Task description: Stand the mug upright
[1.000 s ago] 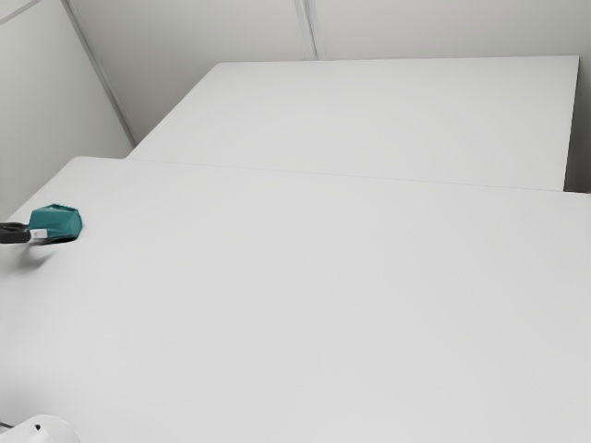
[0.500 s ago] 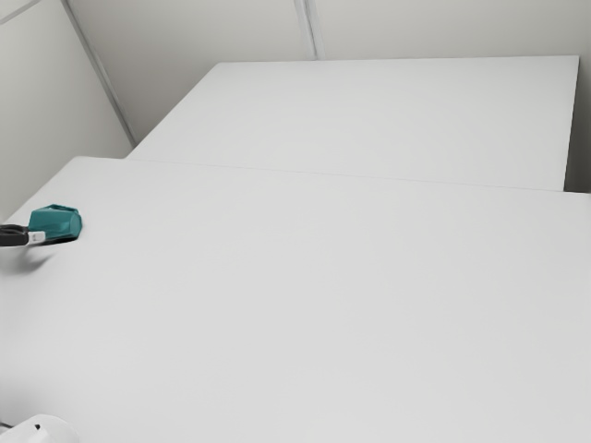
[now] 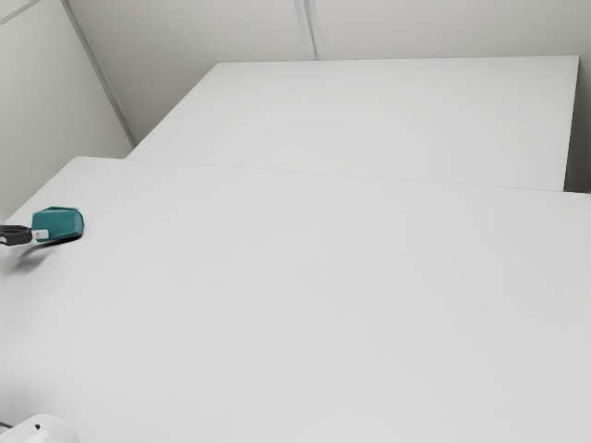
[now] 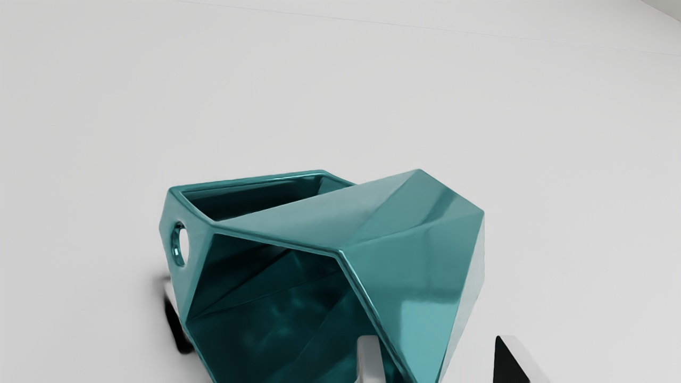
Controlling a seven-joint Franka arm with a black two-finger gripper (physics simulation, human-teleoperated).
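Across the exterior view's foreground spreads a smooth, matte white desk (image 3: 305, 305), its far corner on the exterior view's left rounded off. Beyond its far edge lies a second flat white surface (image 3: 388, 120), square-cornered, with a thin seam between the two and a dark strip of shade at its end on the exterior view's right. Pale grey panels (image 3: 203, 32) make up the room behind, crossed by a grey strip (image 3: 310, 28) and bordered by a darker slanting line; whether they are wall or floor I cannot tell. A white rounded piece (image 3: 46, 432) with a small dark hole shows at the near corner on the exterior view's left.

On that same side, the faceted teal mug (image 3: 60, 223) lies tipped over, its mouth (image 4: 276, 314) toward the tool (image 3: 39, 235), above a soft grey shadow (image 3: 32, 259). The tool is open, fingers apart: one finger (image 4: 368, 359) at the mouth, the other (image 4: 508, 364) outside, apart from the wall, with nothing clamped.
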